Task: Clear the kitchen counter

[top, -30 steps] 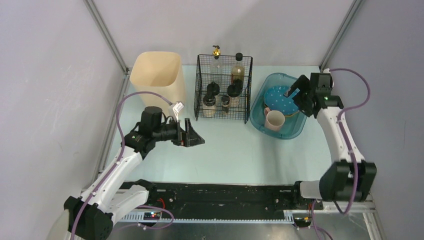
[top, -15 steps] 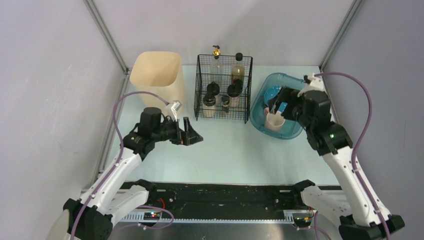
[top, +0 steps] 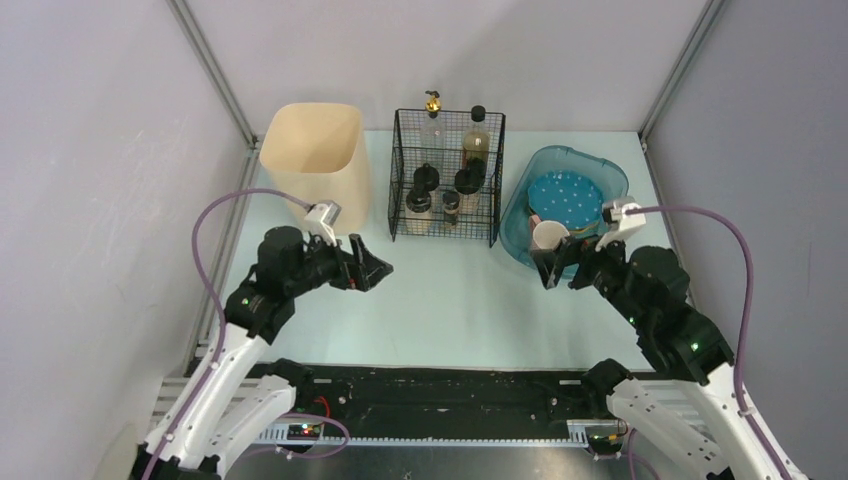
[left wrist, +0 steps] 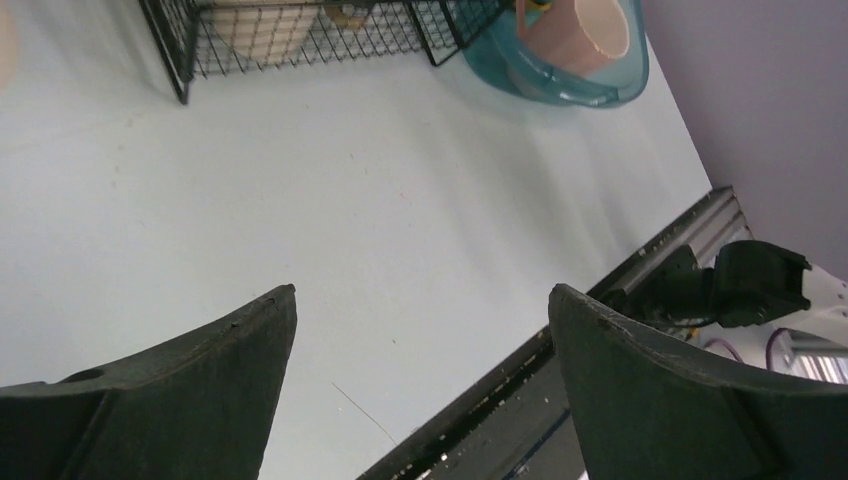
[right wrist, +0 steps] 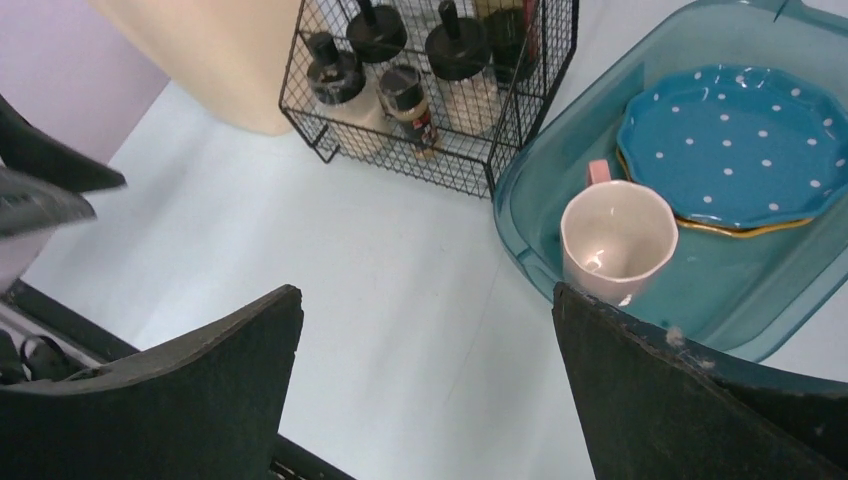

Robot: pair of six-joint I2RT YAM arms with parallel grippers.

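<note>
Pulled the right arm (top: 660,300) back off the tub (top: 514,218) within the last second; now hanging at the tub's near edge, jaws wide, nothing between them. Moved the left arm (top: 265,290) only slightly, jaws likewise wide and empty, low over the tabletop (top: 450,300). Left in the tub: pink mug (top: 549,236) standing upright just beside the blue dotted plate (top: 566,198). All bottles (top: 476,140) and jars (top: 420,195) inside the wire basket (top: 447,238), beige bin (top: 315,160) beside it at the far left. Pale tabletop stretching from the front rail to the far edge, with bin, basket and tub lined along its far side and nothing loose seen on the rest. Looks like the last drop-off done and both arms heading home; probably little or nothing left to clear.
</note>
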